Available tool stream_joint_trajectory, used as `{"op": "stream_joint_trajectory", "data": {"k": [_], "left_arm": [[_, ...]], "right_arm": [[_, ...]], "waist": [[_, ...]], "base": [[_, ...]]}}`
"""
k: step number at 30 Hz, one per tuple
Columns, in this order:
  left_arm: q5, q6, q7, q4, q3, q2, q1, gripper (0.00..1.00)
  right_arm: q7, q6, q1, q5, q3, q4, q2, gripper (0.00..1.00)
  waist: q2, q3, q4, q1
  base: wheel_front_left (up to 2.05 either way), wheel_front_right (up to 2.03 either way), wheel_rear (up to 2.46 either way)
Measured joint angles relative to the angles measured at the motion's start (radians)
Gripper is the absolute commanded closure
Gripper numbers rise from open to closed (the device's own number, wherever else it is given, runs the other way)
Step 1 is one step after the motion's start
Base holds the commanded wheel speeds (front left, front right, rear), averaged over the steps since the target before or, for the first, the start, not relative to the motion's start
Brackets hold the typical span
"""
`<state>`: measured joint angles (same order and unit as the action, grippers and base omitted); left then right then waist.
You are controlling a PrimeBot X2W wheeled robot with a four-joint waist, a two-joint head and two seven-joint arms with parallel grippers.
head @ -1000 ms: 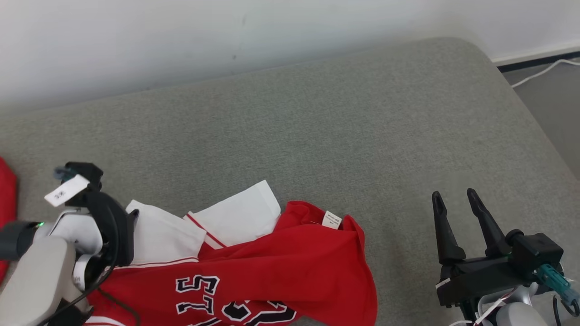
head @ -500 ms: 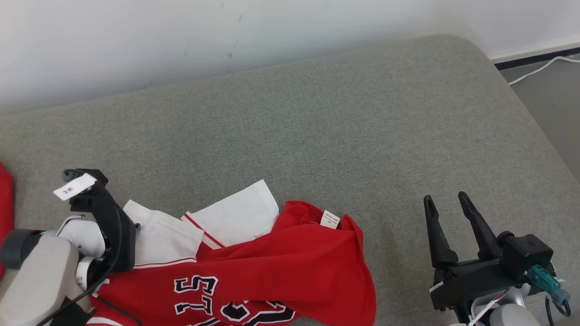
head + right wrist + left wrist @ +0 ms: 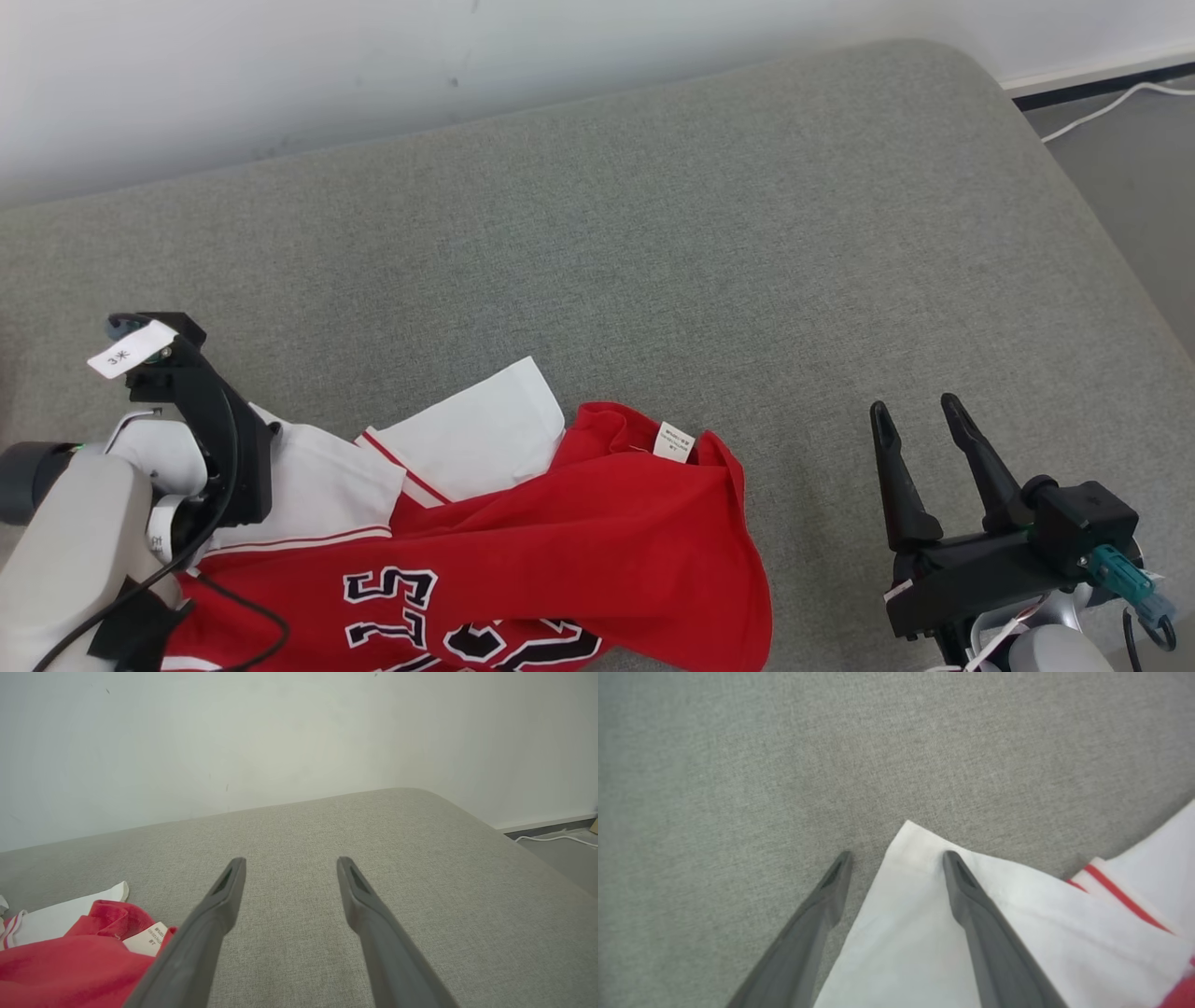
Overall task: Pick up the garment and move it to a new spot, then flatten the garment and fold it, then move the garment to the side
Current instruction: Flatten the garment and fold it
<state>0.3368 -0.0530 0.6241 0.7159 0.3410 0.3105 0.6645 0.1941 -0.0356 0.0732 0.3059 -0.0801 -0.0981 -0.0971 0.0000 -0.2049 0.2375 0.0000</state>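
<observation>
Now both spread: left gripper astride garment, right gripper empty.

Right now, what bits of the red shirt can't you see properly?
- Red shirt, black lettering: head view, cut off by the bottom edge.
- Neck label: head view, print too small to read.
- Shirt's lower left part: head view, hidden behind the left arm.
- Left gripper: left wrist view, cannot tell whether a finger touches the white sleeve.
</observation>
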Motion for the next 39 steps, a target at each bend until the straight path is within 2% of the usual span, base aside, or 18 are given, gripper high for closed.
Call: {"op": "stream_joint_trajectory", "data": {"k": [4, 5, 7, 8, 16, 19, 23, 26, 32, 39], "left_arm": [[0.002, -0.005, 0.0, 0.014, 0.001, -0.002, 0.02, 0.0], [0.002, -0.009, 0.0, 0.014, 0.002, -0.003, 0.022, 0.07], [0.002, -0.01, 0.0, 0.018, 0.006, -0.009, 0.023, 0.93], [0.005, -0.016, 0.0, 0.02, 0.006, -0.012, 0.024, 1.0], [0.059, -0.044, -0.001, 0.04, -0.001, -0.035, 0.039, 1.0], [0.087, -0.054, -0.009, 0.034, -0.015, -0.039, 0.038, 1.0], [0.136, -0.064, -0.019, 0.01, -0.038, -0.038, 0.038, 1.0], [0.147, -0.07, -0.019, 0.007, -0.039, -0.028, 0.038, 1.0], [0.179, -0.071, -0.019, -0.023, -0.034, -0.019, 0.036, 1.0], [0.191, -0.071, -0.015, -0.049, -0.023, -0.014, 0.037, 1.0]], "right_arm": [[0.001, 0.0, 0.006, 0.0, 0.003, -0.005, 0.0, 0.0], [0.001, 0.0, 0.01, 0.0, 0.004, -0.005, 0.0, 0.0], [0.001, 0.0, 0.018, 0.0, 0.006, -0.005, 0.0, 0.0], [0.001, 0.0, 0.019, 0.0, 0.005, -0.005, 0.0, 0.0], [-0.031, 0.0, 0.022, -0.023, -0.018, -0.031, -0.018, 0.0], [-0.091, -0.003, 0.033, -0.026, -0.031, -0.032, -0.033, 0.0], [-0.196, -0.039, 0.086, -0.026, -0.088, -0.017, -0.059, 0.0], [-0.277, -0.051, 0.12, -0.027, -0.133, -0.011, -0.066, 0.0], [-0.444, -0.07, 0.194, -0.008, -0.218, -0.054, -0.041, 0.0], [-0.584, -0.072, 0.254, 0.044, -0.237, -0.177, -0.011, 0.0]], "waist": [[0.0, -0.01, -0.004, 0.0], [0.0001, -0.011, -0.005, 0.0001], [0.0, -0.013, -0.011, 0.0], [0.0, -0.013, -0.014, 0.0], [0.0, -0.008, -0.042, 0.0], [0.0001, -0.004, -0.051, 0.0], [0.0, -0.001, -0.056, 0.0001], [0.0, 0.002, -0.058, 0.0], [0.0, 0.0, -0.062, 0.0], [0.0001, -0.019, -0.074, 0.0001]], "base": [[0.0, 0.0, 0.0], [0.0, 0.0, 0.0], [0.0, 0.0, 0.0], [0.0, 0.0, 0.0], [0.0, 0.0, 0.0], [0.0, 0.0, 0.0], [0.0, 0.0, 0.0], [0.0, 0.0, 0.0], [0.0, 0.0, 0.0], [0.0, 0.0, 0.0]]}}
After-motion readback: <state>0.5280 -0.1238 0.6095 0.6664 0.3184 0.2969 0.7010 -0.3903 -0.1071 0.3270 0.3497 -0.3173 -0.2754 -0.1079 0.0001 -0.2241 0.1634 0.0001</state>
